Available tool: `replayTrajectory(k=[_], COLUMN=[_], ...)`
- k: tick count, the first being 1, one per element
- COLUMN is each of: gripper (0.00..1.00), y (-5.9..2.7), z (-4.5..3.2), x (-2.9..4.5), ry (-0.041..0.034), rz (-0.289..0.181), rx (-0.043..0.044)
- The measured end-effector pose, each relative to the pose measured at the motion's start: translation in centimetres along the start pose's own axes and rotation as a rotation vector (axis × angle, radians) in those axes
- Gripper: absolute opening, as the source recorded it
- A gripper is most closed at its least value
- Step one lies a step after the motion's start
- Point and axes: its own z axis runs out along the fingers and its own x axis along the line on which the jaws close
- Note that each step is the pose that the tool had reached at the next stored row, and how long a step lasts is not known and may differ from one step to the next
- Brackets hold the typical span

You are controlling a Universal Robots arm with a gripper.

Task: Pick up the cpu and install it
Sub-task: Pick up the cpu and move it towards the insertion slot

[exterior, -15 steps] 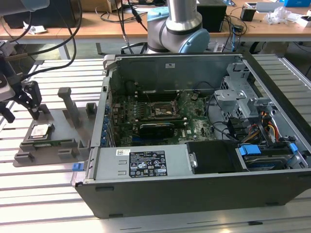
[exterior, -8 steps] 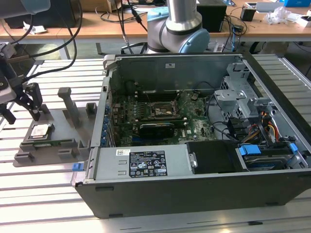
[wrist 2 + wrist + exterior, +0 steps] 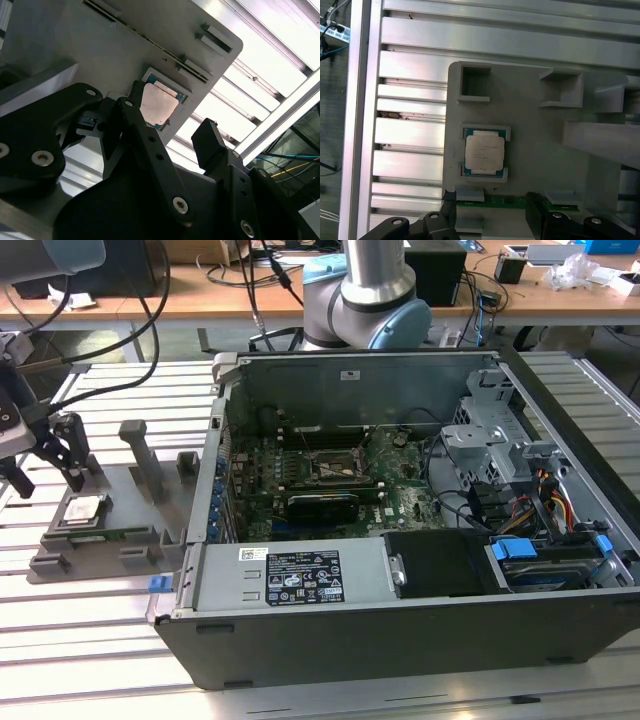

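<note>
I am holding my gripper (image 3: 45, 475) spread wide with nothing between the fingers (image 3: 207, 142). They are gripping nothing and touching nothing. I am hanging over the grey fixture (image 3: 120, 495), near the cpu (image 3: 83, 510) but apart from it. The cpu is lying flat, metal top up, in a square pocket of that fixture, outside the computer case (image 3: 400, 650).

The fixture is resting on a table of pale aluminium slats (image 3: 100, 640), and the open case is lying on the same table, on the exterior view's right of the fixture. Inside it the socket (image 3: 335, 468) is sitting on the green board. Behind the table, the base of my arm (image 3: 370, 300) is rising in front of a wooden bench (image 3: 200, 295) strewn with cables.

The first wrist view is looking straight down on the cpu (image 3: 484, 153), showing the raised corners of its pocket, the slats (image 3: 410, 135) beside the fixture (image 3: 545, 145), and a narrow green circuit strip (image 3: 510, 201) just beside my fingertips (image 3: 535, 202). The second wrist view is looking along my gripper (image 3: 167, 117) at a slant, so the cpu (image 3: 159, 104) is showing through the gap between the two black fingers. The exterior view alone is taking in the case and the room.
</note>
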Motion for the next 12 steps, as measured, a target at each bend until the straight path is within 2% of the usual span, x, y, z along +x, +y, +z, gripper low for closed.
replayTrajectory(k=[12], gripper=[0.66], y=[0.03], z=[0.69], x=[0.02], ry=[0.0], rz=[0.0], rx=[0.0])
